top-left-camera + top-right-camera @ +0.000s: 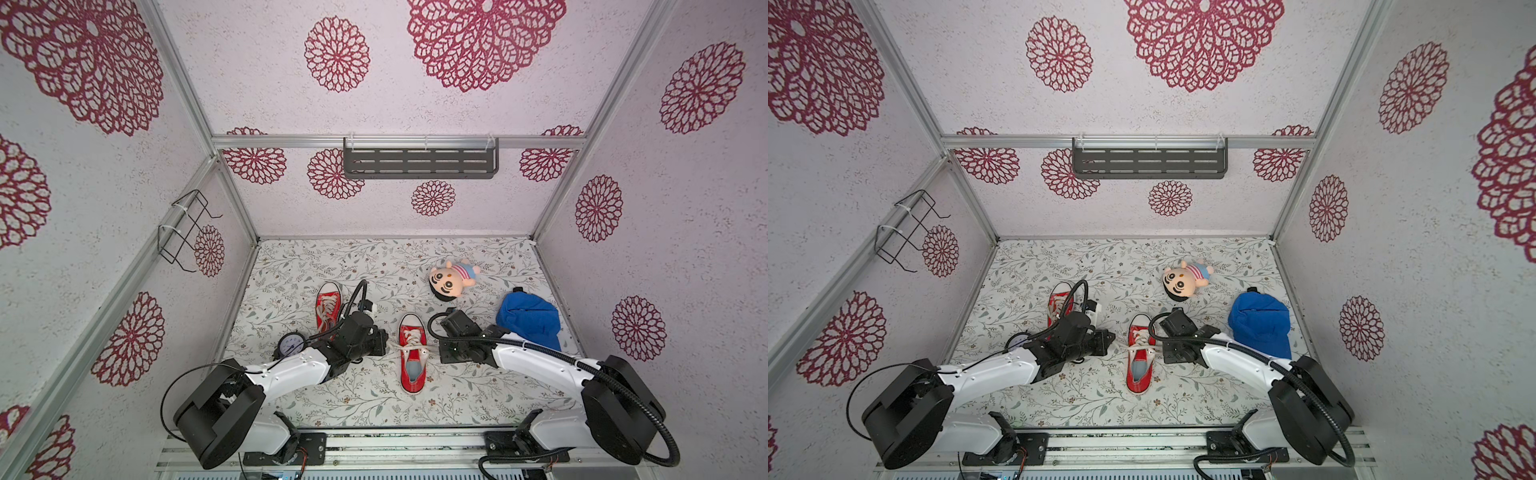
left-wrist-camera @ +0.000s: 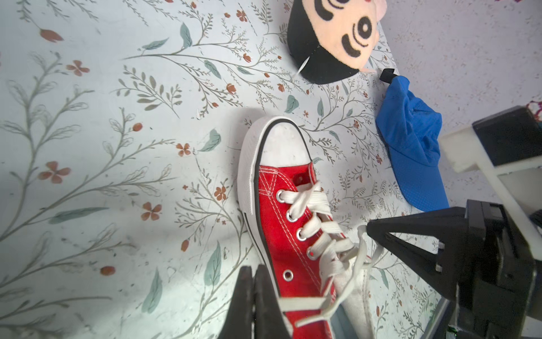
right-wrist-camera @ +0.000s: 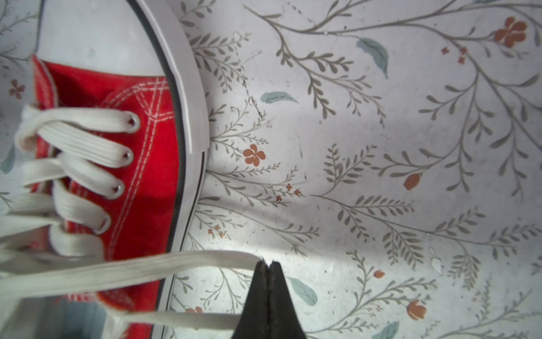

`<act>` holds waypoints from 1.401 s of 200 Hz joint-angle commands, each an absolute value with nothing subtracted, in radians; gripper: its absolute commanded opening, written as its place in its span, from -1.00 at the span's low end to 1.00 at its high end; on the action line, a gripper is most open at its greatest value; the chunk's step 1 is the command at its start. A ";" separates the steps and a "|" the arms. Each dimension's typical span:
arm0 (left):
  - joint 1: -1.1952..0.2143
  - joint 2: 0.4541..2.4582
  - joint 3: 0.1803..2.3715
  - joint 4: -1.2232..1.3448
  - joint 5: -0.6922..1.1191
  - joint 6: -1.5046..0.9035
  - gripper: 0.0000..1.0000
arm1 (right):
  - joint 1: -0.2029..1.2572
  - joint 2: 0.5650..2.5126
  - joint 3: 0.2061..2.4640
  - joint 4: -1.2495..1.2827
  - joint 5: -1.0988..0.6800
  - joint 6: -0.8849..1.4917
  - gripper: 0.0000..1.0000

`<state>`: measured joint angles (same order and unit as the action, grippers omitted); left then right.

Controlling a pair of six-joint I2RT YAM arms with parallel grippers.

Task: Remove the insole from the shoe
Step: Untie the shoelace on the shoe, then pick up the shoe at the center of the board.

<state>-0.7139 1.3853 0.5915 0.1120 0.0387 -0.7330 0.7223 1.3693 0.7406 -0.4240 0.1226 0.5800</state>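
A red canvas shoe [image 1: 412, 357] with a white toe cap lies just below the centre in both top views, toe pointing toward the top of the frame. Its grey-blue insole [image 1: 412, 370] shows inside the open heel end. A white shoelace [image 3: 176, 264] runs out to both sides. The left gripper [image 2: 253, 268] sits at the shoe's left side, fingers pressed together on one lace end. The right gripper [image 3: 268, 264] sits at the shoe's right side, fingers pinched on the other end. A second red shoe [image 1: 328, 307] lies up and to the left, partly behind the left arm, with a round dial [image 1: 291, 344] near it. A plush doll [image 1: 451, 280] and a blue cap [image 1: 530, 322] lie to the upper right on the floral table [image 1: 332, 399].
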 commanded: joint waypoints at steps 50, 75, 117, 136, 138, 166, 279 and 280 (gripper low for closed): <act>-0.660 1.420 0.580 0.053 -0.018 -0.770 -1.00 | 0.715 1.421 0.747 -0.534 0.244 0.592 -1.00; -0.656 1.436 0.580 0.086 0.031 -0.773 -0.88 | 0.710 1.368 0.733 -0.448 0.186 0.592 -1.00; -0.655 1.355 0.549 0.127 0.081 -0.779 0.00 | 0.668 1.188 0.693 -0.341 0.116 0.583 -0.16; -0.655 1.267 0.535 0.080 0.067 -0.780 0.24 | 0.663 1.114 0.713 -0.386 0.131 0.540 0.17; -0.655 1.257 0.533 0.078 0.068 -0.779 0.26 | 0.663 1.108 0.716 -0.390 0.128 0.534 0.21; -0.699 1.164 0.523 0.017 0.131 -0.785 0.52 | 0.691 1.070 0.722 -0.372 -0.005 0.518 0.59; -0.927 1.549 0.753 -0.209 0.093 -0.861 0.54 | 0.868 1.365 0.707 -0.320 -0.016 0.727 0.51; -0.927 1.551 0.755 -0.212 0.093 -0.862 0.54 | 0.869 1.368 0.708 -0.324 -0.015 0.727 0.51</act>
